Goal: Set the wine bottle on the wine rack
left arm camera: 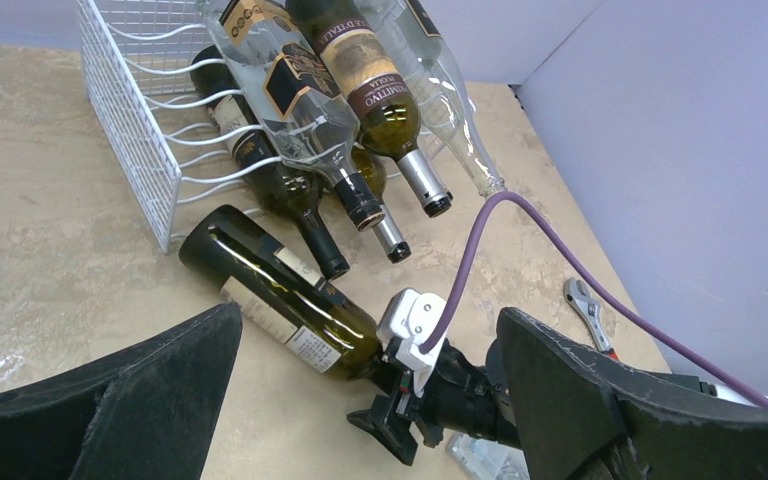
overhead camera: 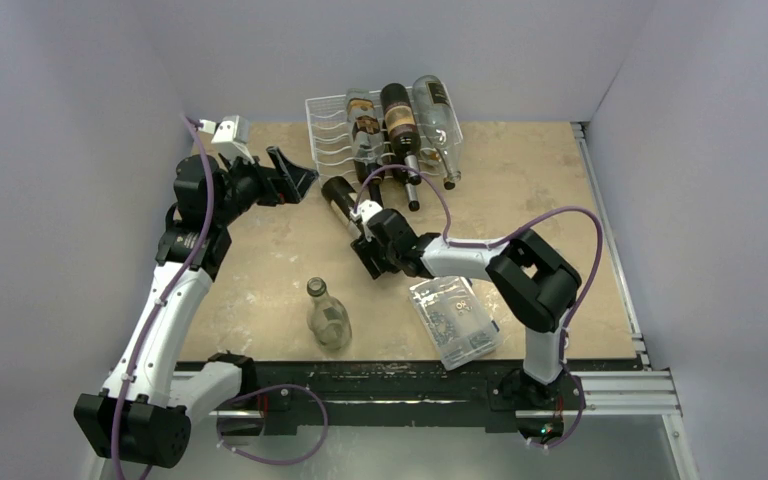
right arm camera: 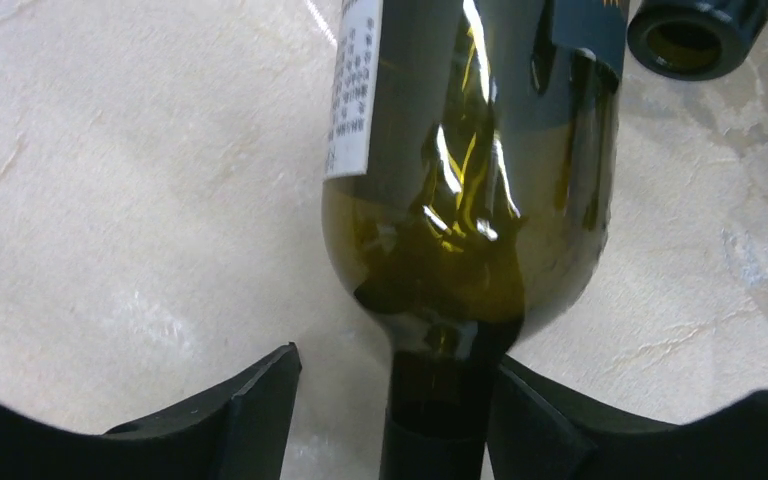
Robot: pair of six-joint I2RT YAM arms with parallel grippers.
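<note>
Top external view: the wine bottle (overhead camera: pixel 340 200) lies on its side on the table (overhead camera: pixel 560 200), just near of the wine rack (overhead camera: pixel 328 140) and not in any cradle. Its base points far-left toward the rack; its neck points near-right into my right claw (overhead camera: pixel 365 240). My left claw (overhead camera: pixel 298 170) hangs at the left of the rack, fingers spread wide and holding nothing. Three bottles (overhead camera: pixel 398 115) lie side by side in the rack's upper row, necks pointing near. A small clear bottle (overhead camera: pixel 327 315) stands near the table's near edge, and a clear plastic box (overhead camera: pixel 453 320) lies to its right.

Left wrist view: the wine bottle's dark green body (left arm camera: pixel 280 300) carries a pale label, and its base sits close to the rack's near corner (left arm camera: pixel 165 225); whether they touch I cannot tell. More dark bottles (left arm camera: pixel 260 165) fill the lower cradles. A wrench (left arm camera: pixel 585 300) lies at the right, by the wall.

Right wrist view: my right claw (right arm camera: pixel 395 400) straddles the neck (right arm camera: pixel 435 410) below the shoulder. The right finger (right arm camera: pixel 560 420) lies against the neck; the left finger (right arm camera: pixel 240 410) stands apart from it with table showing between, so this claw is parted, not clamped. The mouth of a racked bottle (right arm camera: pixel 700 35) shows at the far right
</note>
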